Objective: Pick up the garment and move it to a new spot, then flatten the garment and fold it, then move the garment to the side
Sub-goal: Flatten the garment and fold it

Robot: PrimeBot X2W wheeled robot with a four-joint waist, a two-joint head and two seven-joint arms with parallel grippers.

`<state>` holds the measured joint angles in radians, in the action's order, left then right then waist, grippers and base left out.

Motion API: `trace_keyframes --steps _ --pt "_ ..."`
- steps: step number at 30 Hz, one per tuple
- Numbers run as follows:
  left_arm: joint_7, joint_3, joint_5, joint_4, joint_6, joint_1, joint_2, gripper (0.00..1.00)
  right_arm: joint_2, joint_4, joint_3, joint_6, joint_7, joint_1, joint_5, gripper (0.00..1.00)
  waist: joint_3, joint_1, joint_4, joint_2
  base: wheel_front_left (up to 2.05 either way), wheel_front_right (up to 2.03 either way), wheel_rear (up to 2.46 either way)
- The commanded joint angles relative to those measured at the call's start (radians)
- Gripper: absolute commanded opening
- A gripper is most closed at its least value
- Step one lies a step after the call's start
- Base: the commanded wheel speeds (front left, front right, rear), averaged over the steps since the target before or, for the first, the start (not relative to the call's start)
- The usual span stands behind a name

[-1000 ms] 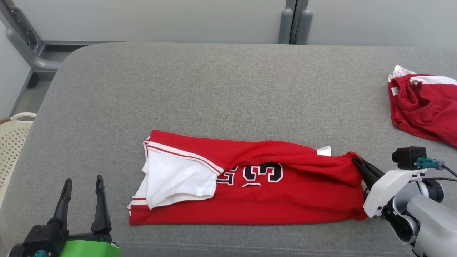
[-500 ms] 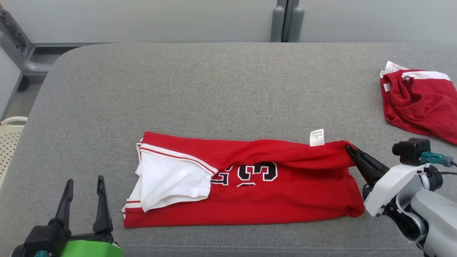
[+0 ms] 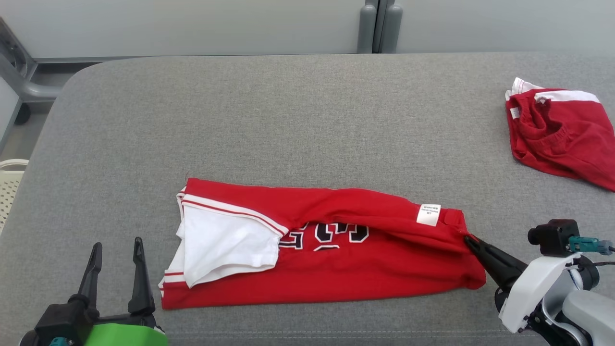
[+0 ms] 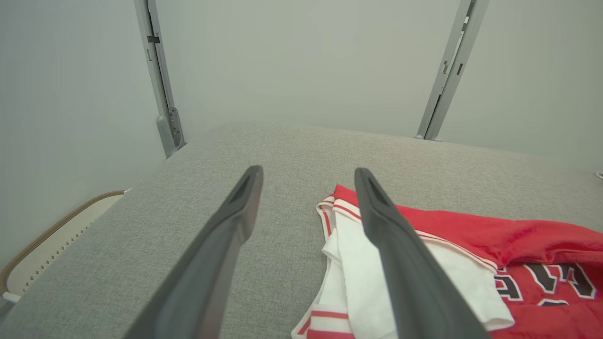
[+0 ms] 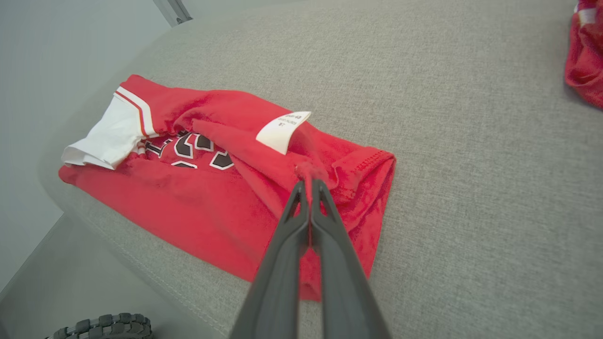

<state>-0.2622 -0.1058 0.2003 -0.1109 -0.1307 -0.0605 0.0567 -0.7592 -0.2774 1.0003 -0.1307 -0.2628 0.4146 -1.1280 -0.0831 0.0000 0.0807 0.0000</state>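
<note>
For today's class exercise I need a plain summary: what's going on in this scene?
The robot's right hand is shut on cloth at one end of the folded red jersey, lying on the grey padded table. Its left hand hangs open near the other end, touching nothing. Another red garment lies farther right.

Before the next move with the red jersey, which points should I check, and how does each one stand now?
1. Right gripper shut on the jersey edge: ok.
2. Left gripper open, apart from the jersey: ok.
3. Jersey lying flat: not ok, ridges run near the white label.
4. Second red garment apart from the jersey: ok.
5. How many layers are pinched: cannot tell.
</note>
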Motion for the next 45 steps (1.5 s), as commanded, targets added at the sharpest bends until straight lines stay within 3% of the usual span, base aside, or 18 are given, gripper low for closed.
trace_keyframes --steps 1,2,3,5,16,24,36,44,45 --pt "-0.002 0.000 0.005 -0.002 0.001 0.006 0.001 1.00 0.003 -0.005 0.013 0.000 -0.003 -0.004 -0.013 0.00 0.000 0.0000 -0.003 0.0000 0.00 0.00 0.00" --pt "-0.002 0.001 0.006 -0.003 0.001 0.006 0.001 1.00 0.005 -0.012 0.027 0.000 -0.003 -0.005 -0.021 0.00 0.000 0.0000 -0.004 0.0000 0.00 0.00 0.00" --pt "-0.002 0.001 0.006 -0.004 0.001 0.006 0.001 1.00 0.005 -0.020 0.037 0.000 -0.003 -0.001 -0.026 0.24 0.000 0.0000 -0.005 0.0000 0.00 0.00 0.00" --pt "-0.002 0.000 0.007 -0.004 0.001 0.007 0.001 1.00 0.008 -0.028 0.047 0.000 -0.003 0.012 -0.033 1.00 0.000 0.0000 -0.008 0.0000 0.00 0.00 0.00" --pt "-0.002 -0.004 0.008 0.001 0.001 -0.008 0.001 1.00 -0.025 0.005 -0.029 0.000 -0.003 -0.025 -0.063 1.00 0.012 0.0000 -0.018 0.0000 0.00 0.00 0.00" --pt "-0.002 -0.008 -0.005 0.018 0.001 -0.006 -0.001 1.00 0.026 -0.091 -0.071 0.000 -0.003 0.011 0.019 1.00 0.017 0.0000 -0.016 0.0000 0.00 0.00 0.00" --pt "-0.002 0.001 -0.009 0.018 0.001 -0.004 -0.003 1.00 0.154 -0.313 0.037 0.000 0.137 0.194 0.103 1.00 0.024 0.0000 0.012 0.0000 0.00 0.00 0.00" --pt "-0.002 0.006 0.001 0.014 0.001 -0.001 -0.005 1.00 0.159 -0.355 0.092 0.000 0.208 0.228 0.066 1.00 0.015 0.0000 0.035 0.0000 0.00 0.00 0.00" --pt "-0.002 0.006 0.001 0.014 0.001 -0.001 -0.005 1.00 0.159 -0.360 0.099 0.000 0.216 0.227 0.060 0.95 0.014 0.0000 0.036 0.0000 0.00 0.00 0.00"
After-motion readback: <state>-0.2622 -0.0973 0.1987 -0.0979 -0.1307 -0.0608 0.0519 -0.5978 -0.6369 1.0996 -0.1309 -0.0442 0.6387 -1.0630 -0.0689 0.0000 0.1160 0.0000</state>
